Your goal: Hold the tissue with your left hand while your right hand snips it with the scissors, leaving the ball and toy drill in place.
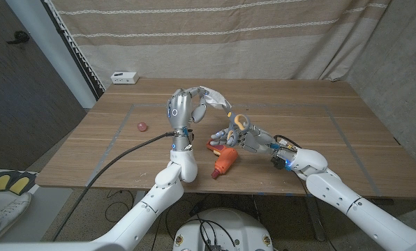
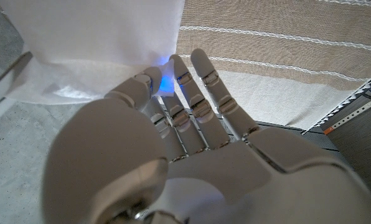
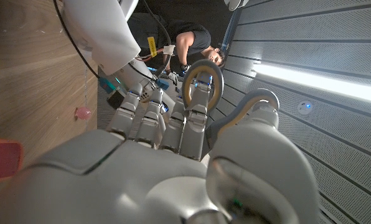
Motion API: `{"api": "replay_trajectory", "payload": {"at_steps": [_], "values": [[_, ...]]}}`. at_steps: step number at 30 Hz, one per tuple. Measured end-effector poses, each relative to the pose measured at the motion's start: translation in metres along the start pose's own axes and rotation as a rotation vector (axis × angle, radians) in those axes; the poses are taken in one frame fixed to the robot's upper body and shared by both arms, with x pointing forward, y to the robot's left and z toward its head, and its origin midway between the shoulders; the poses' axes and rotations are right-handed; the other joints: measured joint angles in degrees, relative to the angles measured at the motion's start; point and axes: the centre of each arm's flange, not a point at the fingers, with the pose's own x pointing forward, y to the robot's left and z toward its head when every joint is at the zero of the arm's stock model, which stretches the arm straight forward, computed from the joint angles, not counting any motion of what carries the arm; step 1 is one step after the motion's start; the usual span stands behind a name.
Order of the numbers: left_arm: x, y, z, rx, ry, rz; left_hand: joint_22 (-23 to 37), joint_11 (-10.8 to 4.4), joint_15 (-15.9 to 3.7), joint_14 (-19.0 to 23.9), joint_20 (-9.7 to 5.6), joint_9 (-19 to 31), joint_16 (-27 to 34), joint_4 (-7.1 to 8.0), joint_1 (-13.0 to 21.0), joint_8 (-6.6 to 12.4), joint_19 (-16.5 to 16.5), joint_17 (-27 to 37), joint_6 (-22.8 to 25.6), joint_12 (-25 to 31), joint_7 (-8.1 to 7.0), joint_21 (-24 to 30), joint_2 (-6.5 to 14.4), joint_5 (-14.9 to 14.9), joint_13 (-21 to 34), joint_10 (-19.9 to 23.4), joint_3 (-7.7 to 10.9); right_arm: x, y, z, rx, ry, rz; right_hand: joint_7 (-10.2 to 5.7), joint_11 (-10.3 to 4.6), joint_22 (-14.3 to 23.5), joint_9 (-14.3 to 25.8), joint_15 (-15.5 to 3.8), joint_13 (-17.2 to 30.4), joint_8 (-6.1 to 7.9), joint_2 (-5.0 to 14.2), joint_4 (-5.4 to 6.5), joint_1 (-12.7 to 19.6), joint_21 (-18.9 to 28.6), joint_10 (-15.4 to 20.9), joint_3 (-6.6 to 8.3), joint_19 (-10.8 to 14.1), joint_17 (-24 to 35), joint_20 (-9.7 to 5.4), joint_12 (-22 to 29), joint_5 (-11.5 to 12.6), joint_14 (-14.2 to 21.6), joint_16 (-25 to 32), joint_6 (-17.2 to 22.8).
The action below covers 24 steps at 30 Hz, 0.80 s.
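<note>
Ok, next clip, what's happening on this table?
The left hand holds a white tissue up above the table. The right hand has its fingers through the scissors handles and points them at the tissue. The orange toy drill lies by the right hand; the small pink ball sits off to the left.

A wooden table [image 1: 347, 132] with faint taped outlines on its top stands before a beige curtain [image 1: 215, 35] crossed by pale horizontal stripes, which hangs across the back and folds round the far right side. To the left of the curtain a dark grey wall panel [image 1: 26, 84] is edged by a perforated metal rail [image 1: 72, 52]. A small white box [image 1: 124, 77] sits at the table's far left corner. The floor [image 1: 103, 209] below is speckled grey. In the right wrist view, a ribbed grey ceiling [image 3: 335, 130] carries a bright light strip [image 3: 322, 78], and a person [image 3: 195, 43] leans in shadow.
</note>
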Motion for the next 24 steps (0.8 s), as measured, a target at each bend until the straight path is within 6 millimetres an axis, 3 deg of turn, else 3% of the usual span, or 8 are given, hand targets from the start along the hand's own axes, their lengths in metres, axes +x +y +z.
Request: {"api": "replay_trajectory", "payload": {"at_steps": [6, 11, 14, 20, 24], "values": [[-0.0013, 0.0002, 0.0002, -0.002, 0.000, -0.001, 0.01, 0.21, 0.00, 0.00, -0.11, 0.00, 0.00, 0.00, 0.00, 0.00, -0.11, 0.00, 0.00, 0.00, 0.00, 0.00, 0.00, 0.00, -0.01, -0.21, 0.00, -0.0019, -0.0004, -0.0003, 0.005, -0.006, -0.012, -0.47, -1.44, 0.00, 0.45, -1.54, 0.00, 1.34, 2.31, -2.45, 5.65, 0.00, 1.87, 2.99, 0.69, 0.00, -0.08, 0.25, -0.46, 1.54, 0.00, 2.85], [-0.0019, 0.0003, 0.0004, -0.003, 0.001, -0.001, 0.05, 0.21, 0.00, 0.00, -0.11, 0.00, 0.00, 0.00, 0.00, 0.00, -0.11, 0.00, 0.00, 0.00, 0.00, 0.00, 0.00, 0.00, -0.26, -0.21, 0.00, -0.0023, -0.0004, -0.0001, 0.009, -0.014, -0.018, -0.84, -2.46, 0.00, 1.37, -3.03, -0.14, 2.30, 2.96, -4.16, 9.76, 0.00, 3.50, 4.70, 1.52, -0.25, -0.29, 0.55, -1.18, 2.84, 0.00, 4.32], [-0.0019, 0.0004, 0.0006, -0.003, 0.001, -0.001, 0.13, 0.21, 0.00, 0.00, -0.11, -0.01, 0.00, 0.00, 0.00, 0.00, -0.11, 0.00, 0.00, 0.00, 0.00, 0.00, 0.00, 0.00, -0.26, -0.21, 0.00, -0.0022, -0.0003, 0.0002, 0.009, -0.020, -0.020, -1.12, -2.88, 0.01, 2.04, -4.63, -0.14, 2.84, 3.27, -4.80, 12.37, 0.08, 4.31, 5.99, 2.19, -0.27, -0.15, 0.75, -1.74, 3.54, 0.34, 5.23], [-0.0026, 0.0006, 0.0007, -0.004, 0.001, 0.000, 0.13, 0.21, 0.00, 0.00, 0.12, -0.01, 0.00, 0.00, 0.00, 0.00, -0.34, 0.00, 0.00, 0.00, 0.00, 0.00, 0.00, 0.00, -0.18, -0.20, 0.00, -0.0016, 0.0001, 0.0004, 0.011, -0.026, -0.020, -1.42, -2.94, 0.01, 3.64, -7.24, -0.14, 4.31, 3.11, -5.46, 18.35, 0.43, 6.87, 9.08, 3.57, -0.26, -1.53, 1.71, -3.09, 6.16, 0.45, 6.80], [-0.0026, 0.0010, 0.0003, -0.004, 0.002, 0.001, 0.13, 0.21, 0.00, 0.00, 0.20, -0.01, 0.00, 0.10, 0.00, 0.23, -0.42, 0.00, 0.00, 0.00, 0.00, 0.00, 0.00, 0.00, -0.24, -0.20, 0.09, -0.0008, 0.0003, -0.0005, 0.015, -0.027, -0.019, -1.12, -2.31, 0.01, 4.58, -8.58, 0.02, 4.90, 2.40, -5.42, 19.45, 0.43, 7.51, 10.41, 3.99, -0.26, -1.96, 2.22, -3.55, 7.51, 0.85, 7.28]]}}
